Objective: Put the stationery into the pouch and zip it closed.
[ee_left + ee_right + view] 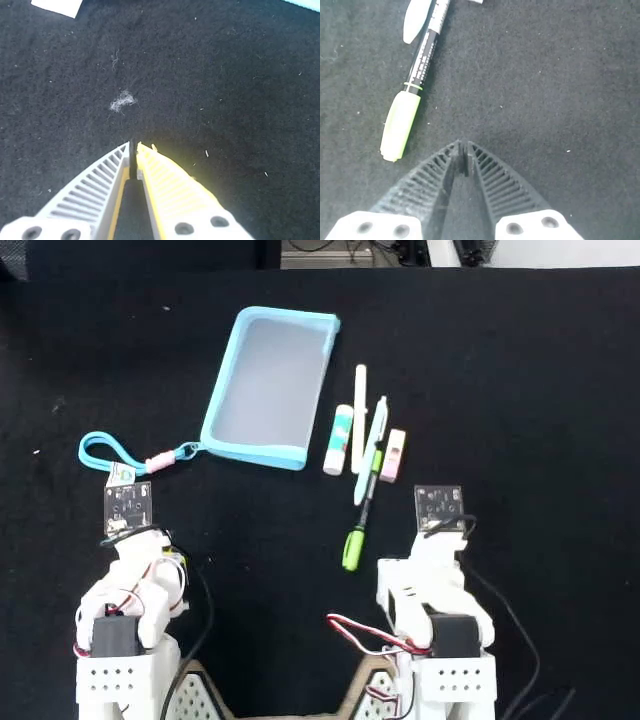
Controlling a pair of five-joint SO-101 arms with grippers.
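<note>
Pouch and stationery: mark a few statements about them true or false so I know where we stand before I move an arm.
1. The glue stick, eraser and green-capped marker lie outside the pouch. True.
2. The left gripper is shut and empty. True.
3. The right gripper holds the green-capped marker. False: it is shut on nothing, and the marker lies on the table apart from it.
4. The glue stick lies on the far side of the pouch from the eraser. False: both lie on the same side, with the glue stick nearer the pouch.
</note>
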